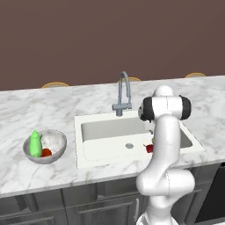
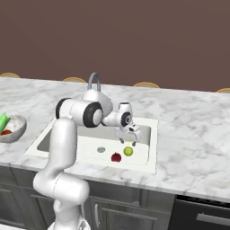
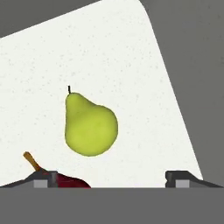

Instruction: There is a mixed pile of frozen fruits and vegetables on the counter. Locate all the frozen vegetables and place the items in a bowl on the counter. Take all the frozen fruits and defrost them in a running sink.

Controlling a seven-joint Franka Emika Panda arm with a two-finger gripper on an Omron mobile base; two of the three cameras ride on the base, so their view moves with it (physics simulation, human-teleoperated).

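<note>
Nearest to us, our two-finger gripper (image 2: 129, 140) hangs low over the large white rectangular sink (image 2: 143, 158), and its jaws stand spread wide with nothing between them. Just under it the yellow-green pear-shaped fruit (image 3: 90, 127) lies free on the white basin floor, and the small dark red fruit with a pointed tip (image 2: 116, 157) lies just beside it, near the round drain (image 2: 101, 149).

We judge that the step in hand is the dropping of the last fruit into the basin. Both fruits are now there, but no water is visible at the tall grey gooseneck faucet (image 1: 123, 93), so the next move probably calls for lifting the arm clear and turning on the tap.

Further to the left, the shallow grey mottled bowl (image 1: 56, 149) stands on the white marble worktop (image 1: 39, 110) and holds the bright green pointed vegetable (image 1: 35, 144) and the red-orange round one (image 1: 45, 152). Behind the worktop rises a plain dark brown wall (image 1: 110, 35).
</note>
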